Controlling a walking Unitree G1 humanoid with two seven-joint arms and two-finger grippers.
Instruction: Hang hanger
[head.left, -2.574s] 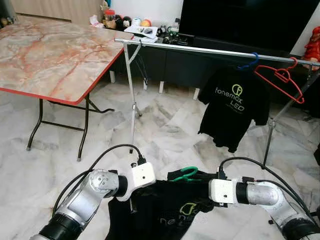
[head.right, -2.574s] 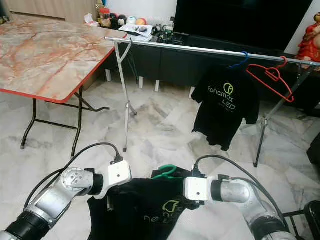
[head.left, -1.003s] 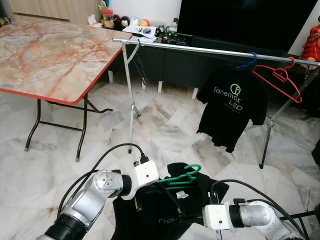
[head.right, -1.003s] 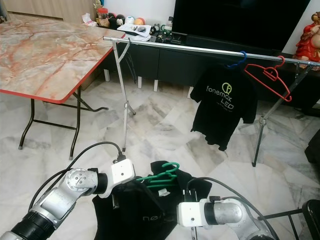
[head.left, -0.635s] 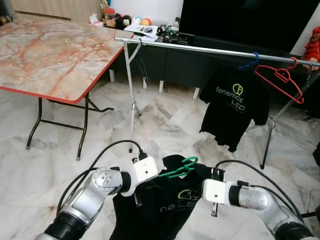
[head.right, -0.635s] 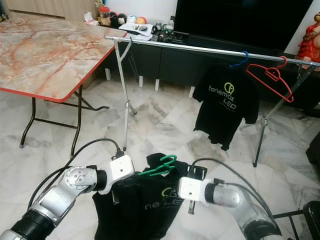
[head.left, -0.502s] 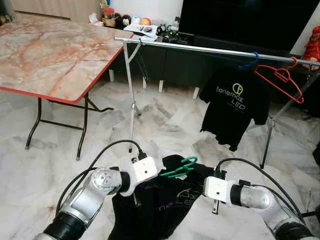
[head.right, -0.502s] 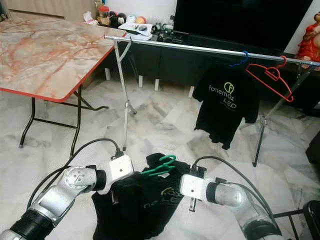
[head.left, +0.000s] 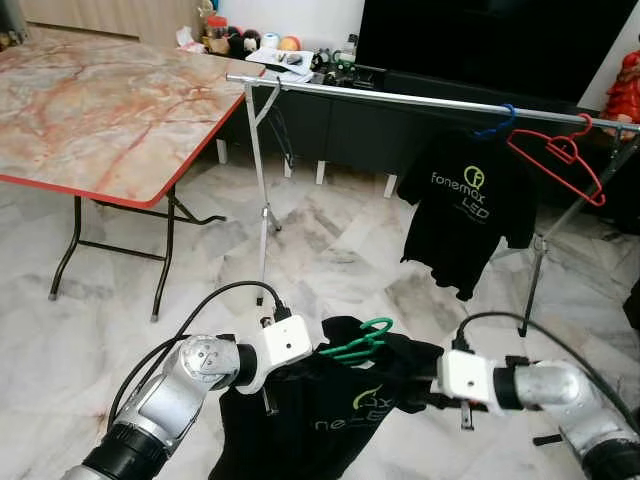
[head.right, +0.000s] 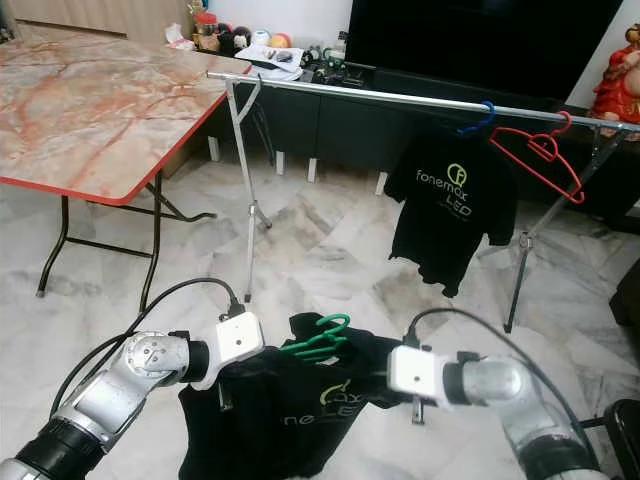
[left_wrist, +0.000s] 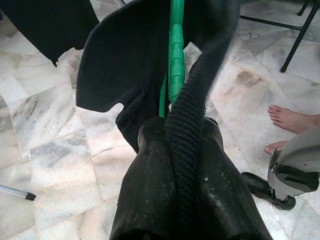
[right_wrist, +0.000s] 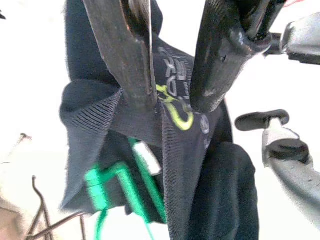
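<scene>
Over marble floor (head.left: 340, 250) beside a clothes rack (head.left: 400, 98), the left jaws grip the black shirt (head.left: 330, 420) on a green hanger (head.left: 355, 343).

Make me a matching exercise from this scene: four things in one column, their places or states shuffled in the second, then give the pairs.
1. green plastic hanger
2. red plastic hanger
3. black printed T-shirt on a blue hanger
4. marble-patterned folding table with a red edge

A. hangs bare on the metal rail
B. stands on the robot's left
C. between both arms with a shirt on it
D. hangs on the rail beside the red one

Pairs: 1-C, 2-A, 3-D, 4-B
</scene>
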